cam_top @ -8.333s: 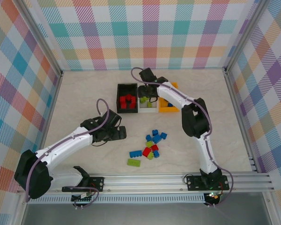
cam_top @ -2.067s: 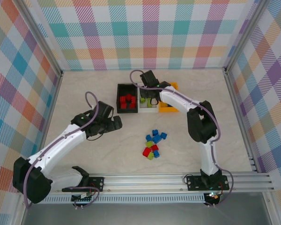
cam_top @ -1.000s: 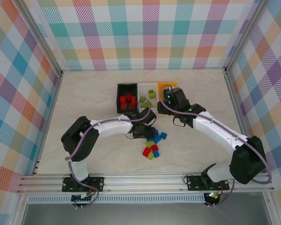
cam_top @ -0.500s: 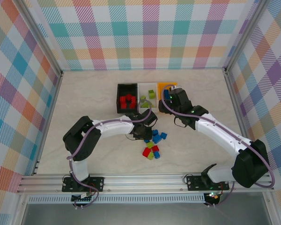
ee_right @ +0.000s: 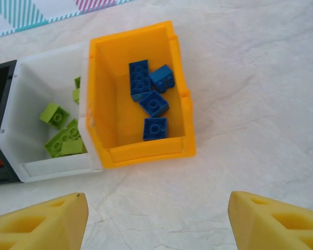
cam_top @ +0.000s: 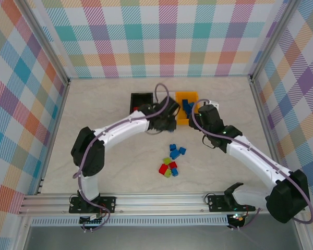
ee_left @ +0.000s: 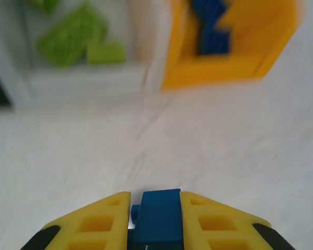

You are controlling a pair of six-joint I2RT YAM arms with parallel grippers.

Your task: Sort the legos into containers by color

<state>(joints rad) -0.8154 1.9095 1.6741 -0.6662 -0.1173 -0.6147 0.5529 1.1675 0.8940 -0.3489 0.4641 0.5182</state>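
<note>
Snugly in left claw (ee_left: 155,197): blue lego (ee_left: 157,221)

Three bins in a touching row at far centre of the table (cam_top: 94,104): left bin (cam_top: 140,97), middle bin (ee_right: 52,169), right bin (cam_top: 187,96); four bricks (ee_right: 151,99) lie in the right bin, several bricks (ee_right: 62,138) in the middle bin; loose bricks (cam_top: 170,161) clustered on the table nearer the arm bases, well apart from the row; left gripper (cam_top: 161,122) over the near end of the middle bin, held brick (ee_left: 157,219) clamped between its fingers; right gripper (cam_top: 201,113) just right of the right bin, on its near side.
</note>
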